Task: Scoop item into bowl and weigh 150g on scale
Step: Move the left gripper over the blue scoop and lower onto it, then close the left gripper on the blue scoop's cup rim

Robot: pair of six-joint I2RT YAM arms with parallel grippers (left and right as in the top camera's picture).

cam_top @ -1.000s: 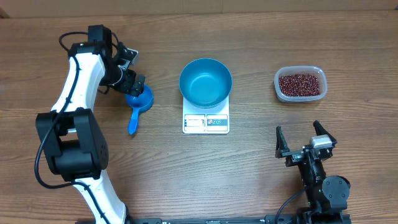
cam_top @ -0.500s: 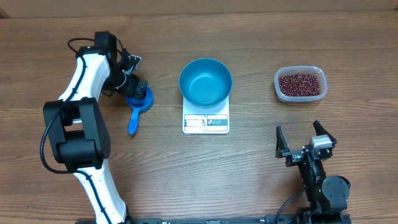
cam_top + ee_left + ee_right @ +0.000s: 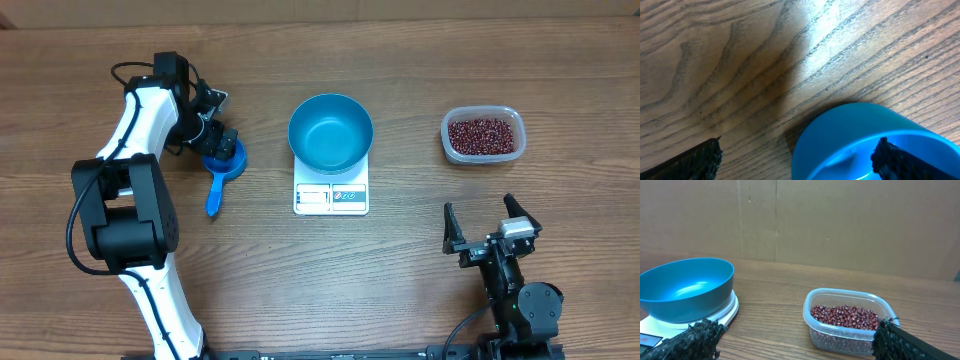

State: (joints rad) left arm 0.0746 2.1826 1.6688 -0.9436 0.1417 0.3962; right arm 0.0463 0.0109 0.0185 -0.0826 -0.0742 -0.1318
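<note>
The blue bowl (image 3: pixel 331 132) stands empty on the white scale (image 3: pixel 331 198) in the table's middle. The item, dark red beans (image 3: pixel 483 135), fills a clear tub (image 3: pixel 512 128) at the right. A small blue scoop (image 3: pixel 214 195) lies left of the scale. My left gripper (image 3: pixel 218 140) is open and low over the scoop's cup (image 3: pixel 855 135). One fingertip (image 3: pixel 897 162) is inside the cup and the other (image 3: pixel 695 162) is outside over the wood. My right gripper (image 3: pixel 490 225) is open near the front right, holding nothing. It faces the beans (image 3: pixel 845 316) and the bowl (image 3: pixel 687 287).
A cardboard wall (image 3: pixel 840 220) rises behind the table's far edge. The scale's front strip with display and buttons (image 3: pixel 330 197) faces the near side. Bare wood lies between the scale (image 3: pixel 726 311) and the tub (image 3: pixel 850 330).
The left arm moved down and its gripper settled over the scoop's cup a second ago; it has held still for the last half second. The right arm has not moved.
</note>
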